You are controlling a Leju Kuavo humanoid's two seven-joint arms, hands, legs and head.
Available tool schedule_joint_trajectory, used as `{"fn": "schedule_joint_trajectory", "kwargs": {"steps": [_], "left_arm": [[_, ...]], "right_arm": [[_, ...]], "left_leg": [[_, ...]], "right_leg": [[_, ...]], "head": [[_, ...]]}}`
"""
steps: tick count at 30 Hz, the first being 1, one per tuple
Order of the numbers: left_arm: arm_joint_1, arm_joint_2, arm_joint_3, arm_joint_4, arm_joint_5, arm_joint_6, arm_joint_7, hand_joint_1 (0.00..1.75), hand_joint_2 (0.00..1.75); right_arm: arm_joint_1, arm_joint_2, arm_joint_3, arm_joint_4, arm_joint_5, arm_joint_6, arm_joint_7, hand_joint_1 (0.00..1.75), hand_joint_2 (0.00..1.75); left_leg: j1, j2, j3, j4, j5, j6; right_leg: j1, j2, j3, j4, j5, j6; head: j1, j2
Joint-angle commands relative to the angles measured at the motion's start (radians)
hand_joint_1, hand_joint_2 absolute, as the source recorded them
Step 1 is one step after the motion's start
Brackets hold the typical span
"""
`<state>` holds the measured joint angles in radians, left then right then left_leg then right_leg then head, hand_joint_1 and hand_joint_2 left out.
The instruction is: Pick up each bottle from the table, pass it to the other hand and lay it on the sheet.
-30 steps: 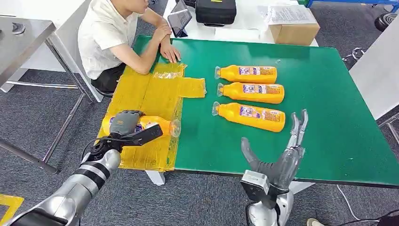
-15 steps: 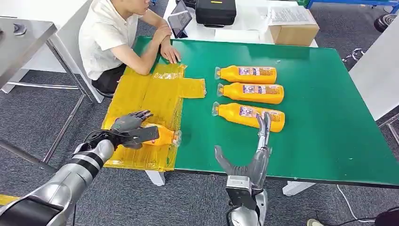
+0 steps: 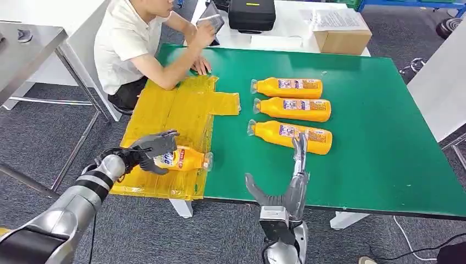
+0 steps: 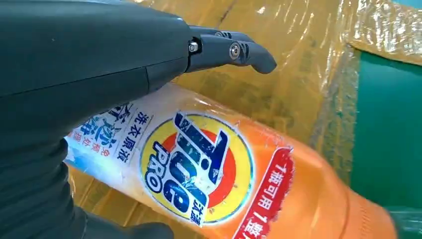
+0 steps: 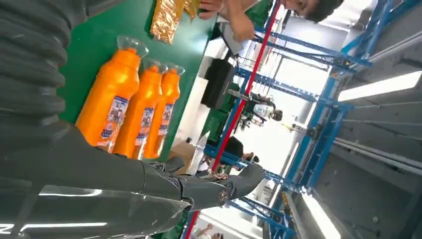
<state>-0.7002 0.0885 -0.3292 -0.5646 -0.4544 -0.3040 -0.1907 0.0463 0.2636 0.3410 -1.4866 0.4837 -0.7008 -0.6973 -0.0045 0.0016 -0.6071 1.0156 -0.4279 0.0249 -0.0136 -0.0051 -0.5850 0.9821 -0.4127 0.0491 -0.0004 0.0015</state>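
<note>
you can read "pro" in blue letters inside the round yellow-rimmed badge on the orange bottle's label (image 4: 199, 169); at the badge's 9 o'clock, chinese print reads 洗衣原液. the other bottles' labels (image 3: 297, 103) are too small to read.

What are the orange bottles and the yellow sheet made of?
The bottles look like smooth, glossy plastic: they shine, have clear caps and printed paper-like labels. The sheet looks like cardboard wrapped in shiny yellow tape or film, since it crinkles and glints; what lies under the film is a guess.

Grey carpet floor (image 3: 44, 126), white desk (image 3: 286, 33) behind w/ cardboard box (image 3: 343, 38), black case (image 3: 251, 14).
</note>
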Motion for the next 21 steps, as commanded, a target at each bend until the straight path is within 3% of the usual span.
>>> {"fn": "schedule_joint_trajectory", "kwargs": {"steps": [1, 3, 5, 10, 17, 19, 21], "left_arm": [[0.137, 0.012, 0.015, -0.065, 0.088, -0.011, -0.072, 0.0, 1.75], [0.185, -0.023, -0.019, -0.201, 0.023, 0.199, -0.121, 0.0, 1.75], [0.249, -0.074, -0.015, -0.344, 0.042, 0.278, -0.136, 0.0, 1.75], [0.378, -0.111, 0.003, -0.543, 0.15, 0.295, -0.133, 0.0, 1.75], [0.435, -0.121, -0.05, -0.675, 0.238, 0.28, -0.081, 0.0, 1.75], [0.473, -0.132, -0.073, -0.737, 0.235, 0.318, -0.096, 0.0, 1.75], [0.575, -0.178, -0.106, -0.869, 0.189, 0.468, -0.175, 0.0, 1.75]], "right_arm": [[-0.034, -0.036, 0.028, 0.078, 0.019, 0.003, -0.001, 0.0, 1.75], [-0.019, -0.032, 0.01, 0.064, 0.036, 0.003, -0.001, 0.0, 1.75], [0.002, -0.034, 0.003, 0.039, 0.037, 0.003, -0.001, 0.0, 1.75], [0.026, -0.026, -0.01, 0.026, 0.054, 0.003, -0.001, 0.0, 1.75], [0.048, -0.017, -0.065, -0.006, 0.085, 0.003, -0.001, 0.0, 1.75], [0.056, -0.013, -0.101, -0.03, 0.121, 0.003, -0.001, 0.0, 1.75], [0.07, -0.002, -0.205, -0.041, 0.216, 0.003, -0.001, 0.0, 1.75]], "left_leg": [[0.0, 0.004, 0.006, -0.004, 0.0, -0.001], [0.0, 0.002, 0.007, -0.003, 0.0, -0.001], [0.0, -0.001, 0.007, -0.003, 0.0, -0.001], [0.0, -0.003, 0.002, -0.001, -0.001, -0.001], [0.0, -0.001, -0.006, 0.0, -0.001, -0.001], [0.0, -0.002, -0.006, 0.001, -0.001, -0.001], [0.0, -0.001, -0.006, 0.0, -0.002, -0.001]], "right_leg": [[0.0, 0.005, 0.004, -0.003, 0.001, -0.001], [0.0, 0.003, 0.006, -0.003, 0.0, -0.001], [0.0, -0.001, 0.007, -0.003, 0.0, -0.001], [0.0, -0.003, 0.001, -0.002, -0.002, -0.001], [0.0, -0.002, -0.006, -0.001, -0.001, -0.001], [0.001, -0.002, -0.007, -0.001, -0.002, -0.001], [0.0, -0.001, -0.007, -0.001, -0.002, -0.001]], "head": [[0.0, 0.0], [0.0, 0.0], [0.0, 0.0], [0.0, 0.0], [0.0, 0.0], [0.0, 0.0], [0.0, 0.0]]}}
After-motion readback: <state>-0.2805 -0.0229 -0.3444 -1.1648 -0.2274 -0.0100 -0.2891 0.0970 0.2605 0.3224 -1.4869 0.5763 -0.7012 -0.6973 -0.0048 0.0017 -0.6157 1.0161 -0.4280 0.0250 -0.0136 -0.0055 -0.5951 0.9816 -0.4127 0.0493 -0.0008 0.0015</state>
